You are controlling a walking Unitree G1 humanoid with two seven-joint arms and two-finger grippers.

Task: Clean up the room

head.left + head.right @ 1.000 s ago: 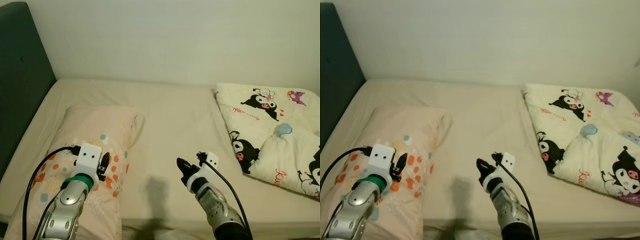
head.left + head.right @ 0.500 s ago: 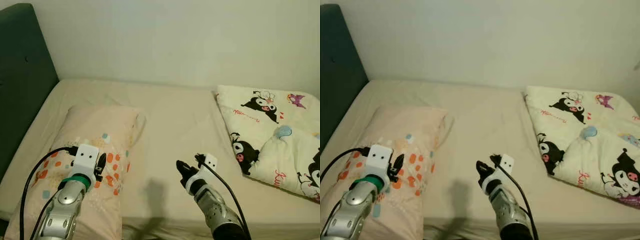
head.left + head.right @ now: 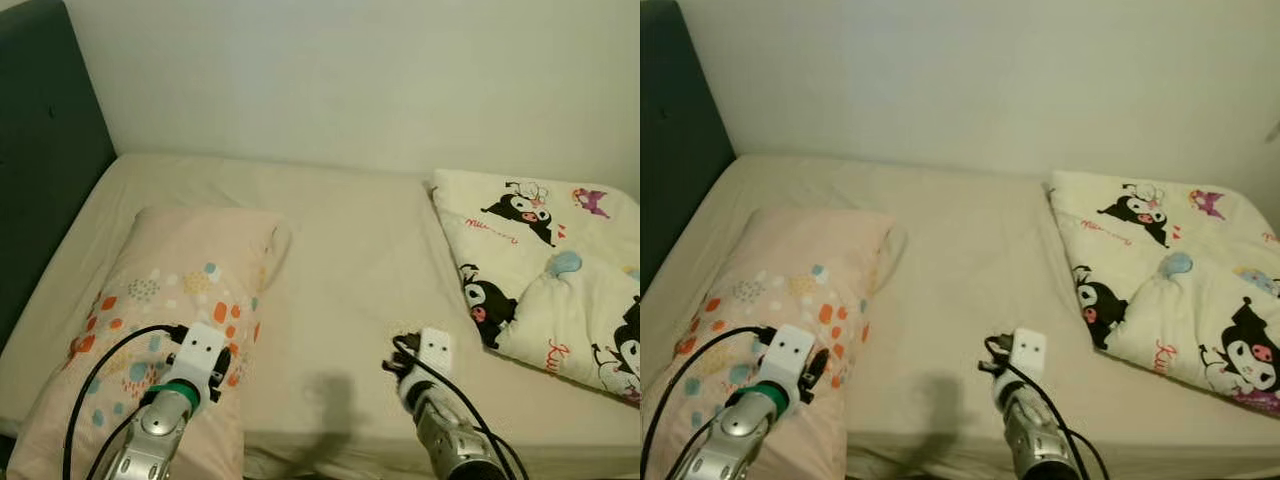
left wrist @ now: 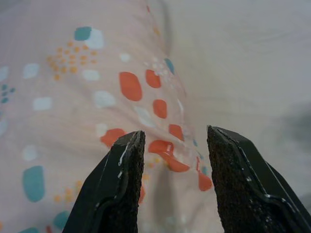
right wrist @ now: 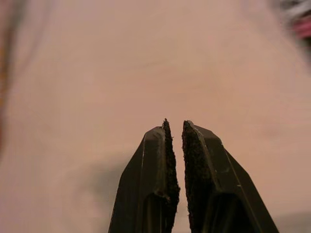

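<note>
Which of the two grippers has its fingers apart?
The left gripper, over the spotted pillow; the right gripper has its fingers nearly touching above the sheet.

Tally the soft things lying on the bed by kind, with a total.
Pillow with orange and teal spots: 1
Folded cartoon-print blanket: 1
Total: 2

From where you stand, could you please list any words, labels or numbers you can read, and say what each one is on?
Red script beside the cartoon figures on the folded blanket: too small and blurred to read.
Patterned pillow: coloured spots, no text.
Bed sheet: no text.
</note>
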